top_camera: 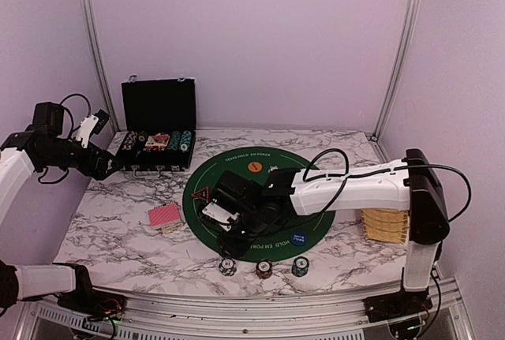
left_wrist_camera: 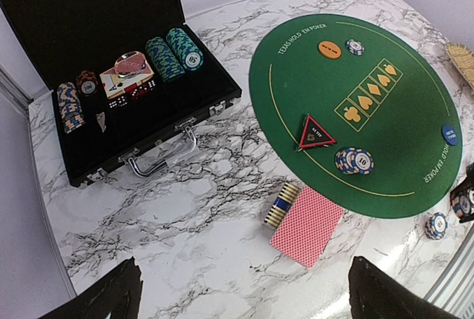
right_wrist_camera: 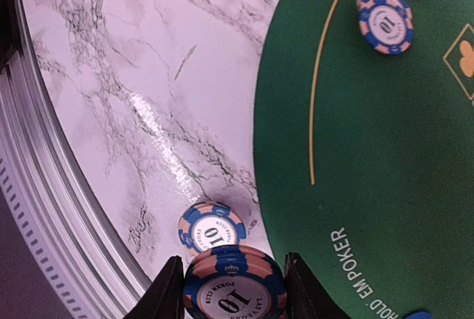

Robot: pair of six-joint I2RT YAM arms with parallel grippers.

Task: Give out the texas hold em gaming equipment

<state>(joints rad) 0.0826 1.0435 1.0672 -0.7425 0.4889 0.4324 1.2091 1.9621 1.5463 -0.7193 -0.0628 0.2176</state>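
My right gripper (right_wrist_camera: 234, 293) is shut on a stack of blue-and-peach "10" chips (right_wrist_camera: 234, 283), low over the front edge of the green round mat (top_camera: 260, 198), and it also shows in the top view (top_camera: 229, 237). A stack of "10" chips stands on the marble just beyond it. Another chip stack (right_wrist_camera: 385, 19) sits on the mat. My left gripper (left_wrist_camera: 248, 297) is open and empty, high above the table's left side, left of the red-backed cards (left_wrist_camera: 307, 225) and a chip roll lying on its side (left_wrist_camera: 281, 205). The triangular marker (left_wrist_camera: 315, 132), orange button (left_wrist_camera: 329, 49) and blue button (left_wrist_camera: 449, 135) lie on the mat.
The open black chip case (left_wrist_camera: 111, 75) with more chips and cards stands at the back left. A wicker basket (top_camera: 385, 226) sits at the right behind the right arm. Three chip stacks (top_camera: 263, 269) line the table's front edge, by the metal rail.
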